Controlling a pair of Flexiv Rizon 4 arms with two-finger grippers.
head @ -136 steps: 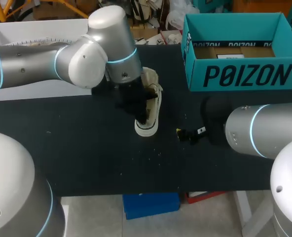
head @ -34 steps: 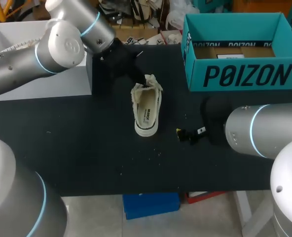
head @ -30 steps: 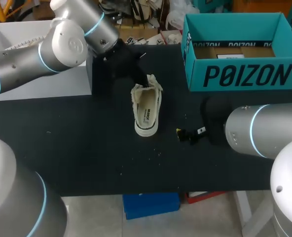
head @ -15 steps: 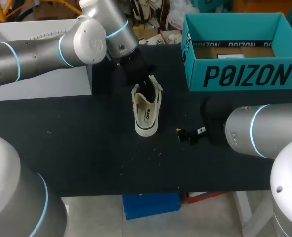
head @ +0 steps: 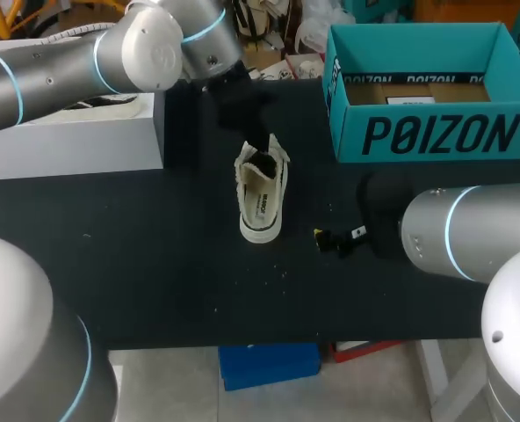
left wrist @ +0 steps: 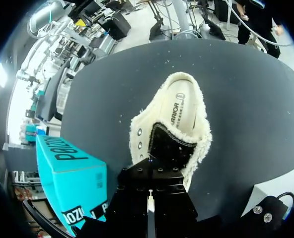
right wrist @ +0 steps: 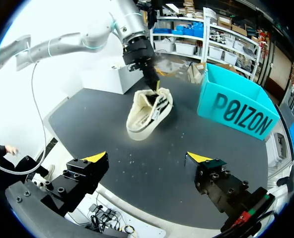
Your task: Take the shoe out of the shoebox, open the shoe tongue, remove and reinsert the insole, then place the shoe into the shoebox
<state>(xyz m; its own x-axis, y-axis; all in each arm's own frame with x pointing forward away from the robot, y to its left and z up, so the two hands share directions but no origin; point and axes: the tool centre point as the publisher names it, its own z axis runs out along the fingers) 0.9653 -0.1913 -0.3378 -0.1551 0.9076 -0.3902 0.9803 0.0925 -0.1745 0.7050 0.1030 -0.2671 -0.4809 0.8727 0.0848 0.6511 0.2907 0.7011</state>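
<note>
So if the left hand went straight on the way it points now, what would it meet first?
The shoe: the left hand points down into the dark opening at its front end. It may already be touching there; depth is unclear.

left arm [head: 58,66], right arm [head: 462,233]: silver, light-blue rings | right gripper [right wrist: 148,157]: black, bolted, yellow tips [right wrist: 96,156]

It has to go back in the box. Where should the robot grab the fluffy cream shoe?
Probably across its middle, from above. The cream fleecy shoe stands on its sole, open top up, so both long side walls are bare for pinching. The left hand is at the tongue end, so the open right hand has the clearer way in.
</note>
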